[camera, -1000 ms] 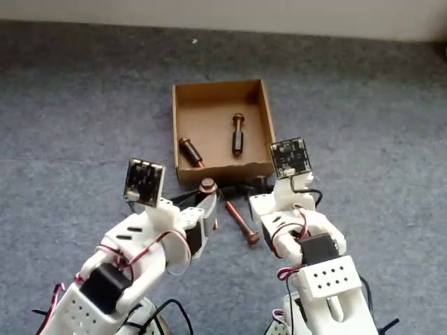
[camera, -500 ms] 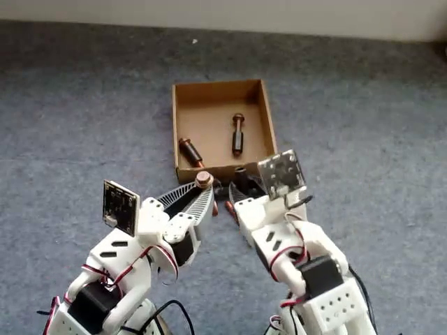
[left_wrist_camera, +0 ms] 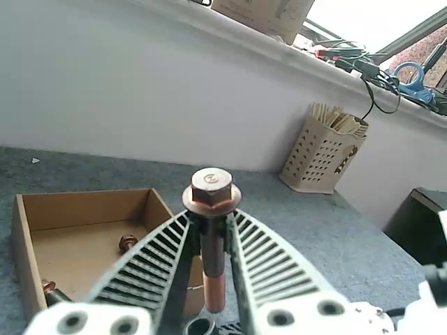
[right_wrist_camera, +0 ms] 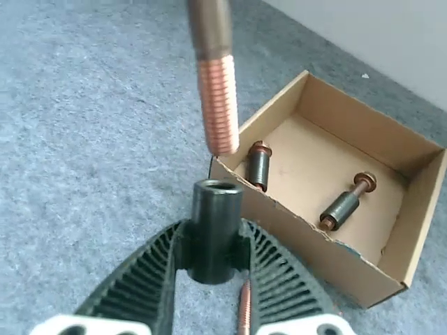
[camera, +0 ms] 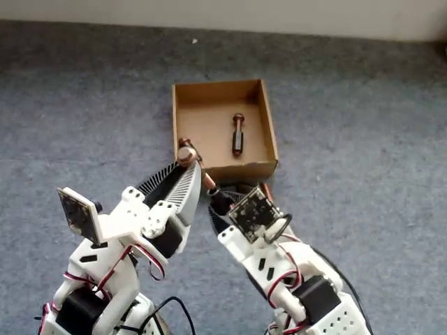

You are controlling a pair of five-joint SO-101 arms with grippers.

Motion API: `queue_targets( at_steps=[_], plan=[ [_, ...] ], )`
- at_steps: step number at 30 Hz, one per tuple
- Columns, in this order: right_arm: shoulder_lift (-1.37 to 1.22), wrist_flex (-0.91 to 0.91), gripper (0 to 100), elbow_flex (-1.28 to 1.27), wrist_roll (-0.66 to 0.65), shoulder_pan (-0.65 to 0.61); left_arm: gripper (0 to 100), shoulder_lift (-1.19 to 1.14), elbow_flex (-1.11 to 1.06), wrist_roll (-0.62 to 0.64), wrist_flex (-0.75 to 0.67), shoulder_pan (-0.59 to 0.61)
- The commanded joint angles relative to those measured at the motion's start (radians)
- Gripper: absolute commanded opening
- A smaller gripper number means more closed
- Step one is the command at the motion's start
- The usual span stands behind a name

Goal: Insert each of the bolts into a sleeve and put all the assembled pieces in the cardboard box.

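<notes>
One bolt (right_wrist_camera: 217,105) swung over, tip now just above sleeve (right_wrist_camera: 215,230)

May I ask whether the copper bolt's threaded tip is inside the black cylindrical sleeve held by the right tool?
No, the copper bolt ends above the open top of the black cylindrical sleeve, with a clear gap.

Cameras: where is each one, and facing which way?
High view: overhead, looking down on the box, left arm and right arm.
Left wrist view: on left arm, along its fingers gripping the bolt, toward the wall.
Right wrist view: on right arm, along its fingers gripping the sleeve.
Both wrist views share bolt and box.
</notes>
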State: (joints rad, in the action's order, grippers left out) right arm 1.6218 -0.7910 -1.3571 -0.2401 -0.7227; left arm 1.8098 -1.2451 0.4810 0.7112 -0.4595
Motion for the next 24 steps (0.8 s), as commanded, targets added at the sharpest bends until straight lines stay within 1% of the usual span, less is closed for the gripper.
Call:
queue_targets(
  at_steps=[1, 7, 17, 20, 24],
  plan=[
    [0.074, 0.007, 0.5, 0.015, -0.014, -0.035, 1, 0.012, 0.059, 0.015, -0.029, 0.012],
    [0.136, 0.008, 0.5, 0.015, -0.015, -0.041, 1, 0.012, 0.059, 0.015, -0.029, 0.012],
    [0.142, 0.044, 0.5, 0.013, -0.014, -0.036, 1, 0.012, 0.061, 0.015, -0.026, 0.01],
    [0.142, 0.044, 0.5, 0.013, -0.014, -0.036, 1, 0.012, 0.071, 0.015, 0.014, 0.004],
    [0.142, 0.045, 0.5, 0.013, -0.014, -0.036, 1, 0.012, 0.122, 0.017, 0.112, 0.002]
  ],
)
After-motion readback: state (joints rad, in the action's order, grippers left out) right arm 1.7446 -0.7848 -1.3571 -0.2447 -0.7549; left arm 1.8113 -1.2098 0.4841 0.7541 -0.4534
